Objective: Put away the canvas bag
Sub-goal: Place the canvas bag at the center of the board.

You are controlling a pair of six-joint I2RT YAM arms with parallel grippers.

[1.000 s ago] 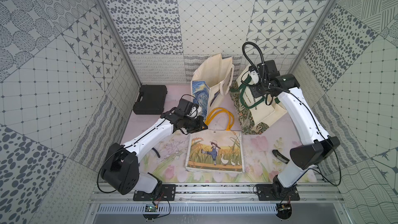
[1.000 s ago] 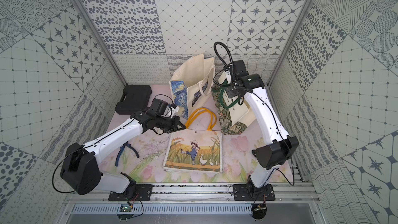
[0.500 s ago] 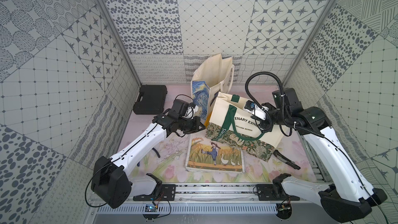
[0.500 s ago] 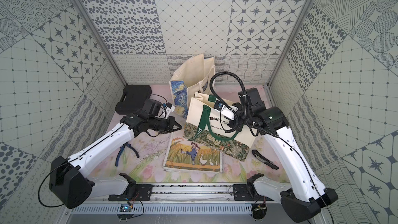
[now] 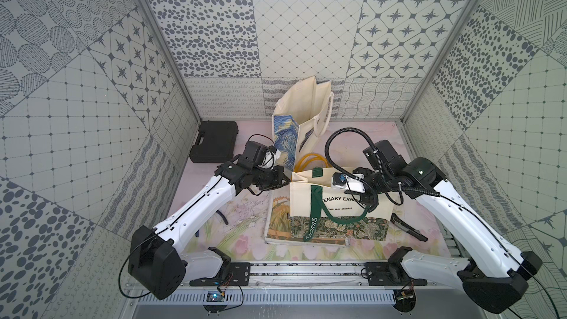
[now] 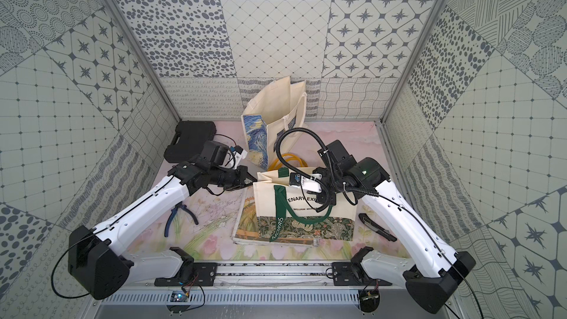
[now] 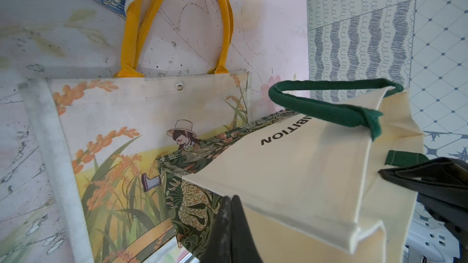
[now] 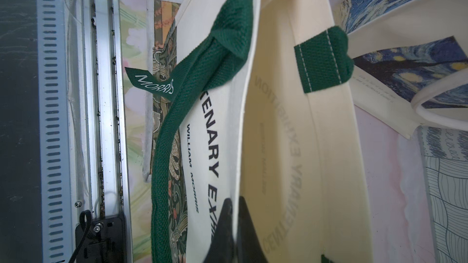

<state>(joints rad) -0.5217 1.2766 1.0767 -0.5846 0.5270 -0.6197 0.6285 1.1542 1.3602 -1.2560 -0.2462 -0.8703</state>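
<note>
Canvas bag (image 5: 340, 201): where does it stand?
I see it upright with its mouth open, over the flat yellow-handled tote (image 5: 277, 225) at the front centre of the table (image 5: 248, 219), before the standing blue-printed tote (image 5: 287, 136).
And the jaws?
The right gripper (image 8: 234, 209) is clamped on the bag's front panel. The left gripper (image 5: 286, 179) is clenched, tips at the bag's rim corner; I cannot tell whether any fabric sits between them.

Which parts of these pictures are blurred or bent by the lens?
Left wrist view: left tool dark and blurred, Morris bag lettering sharp. Right wrist view: right tool blurred too. Both top views: sharp, evenly lit, frame posts lean outward.
</note>
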